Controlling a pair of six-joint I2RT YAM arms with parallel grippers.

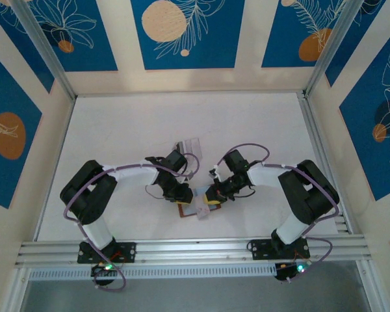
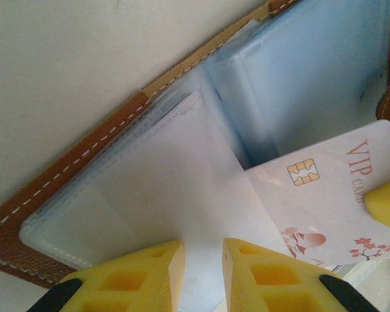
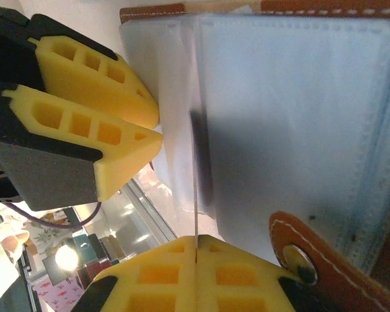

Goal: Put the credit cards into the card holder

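Left wrist | left pincer (image 2: 205,253) part open at card holder (image 2: 84,159) sleeve edge | credit card (image 2: 325,195) touching

Your work surface is a plain white table (image 1: 247,130), matte, boxed in by cream walls with blue panels. An aluminium rail (image 1: 195,249) runs along its near edge. You have two things lying directly on it. First, a brown wallet (image 1: 184,211), near front centre, just past the rail. It lies open and flat, leather side down, clear sleeves facing up. In the left wrist view you can see the stitched brown edge (image 2: 84,159) sitting on the bare tabletop (image 2: 84,52). Second, a clear slotted stand (image 1: 189,147), just behind the wallet toward the back wall and apart from it. I can't tell whether its slots hold anything.
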